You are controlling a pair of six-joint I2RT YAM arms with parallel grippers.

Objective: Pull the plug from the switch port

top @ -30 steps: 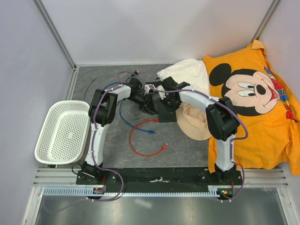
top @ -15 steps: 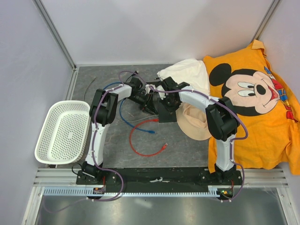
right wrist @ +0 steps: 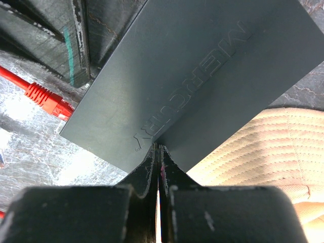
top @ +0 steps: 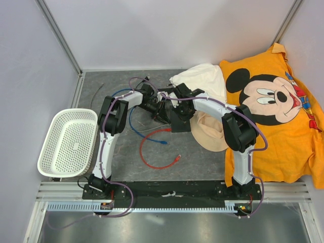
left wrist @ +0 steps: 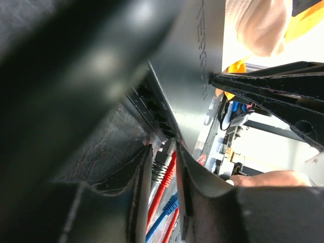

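The flat black switch box [top: 178, 120] lies mid-table, and its embossed lid fills the right wrist view [right wrist: 202, 66]. Its ports [left wrist: 154, 114] run along the narrow edge facing my left gripper [top: 158, 109]. In the left wrist view my left gripper [left wrist: 163, 147] has one jaw on each side of the plug [left wrist: 162, 164]. The plug has a ribbed boot and a grey cable and sits in a port. My right gripper [top: 174, 104] is shut, and its tips [right wrist: 159, 148] press on the near edge of the box lid.
A red cable [top: 152, 147] loops on the table in front of the box, next to a blue cable [top: 132, 119]. A tan hat [top: 212, 134] lies against the box's right side. A white basket [top: 68, 144] is at the left, an orange shirt [top: 273, 111] at the right and a white cloth [top: 200, 81] behind.
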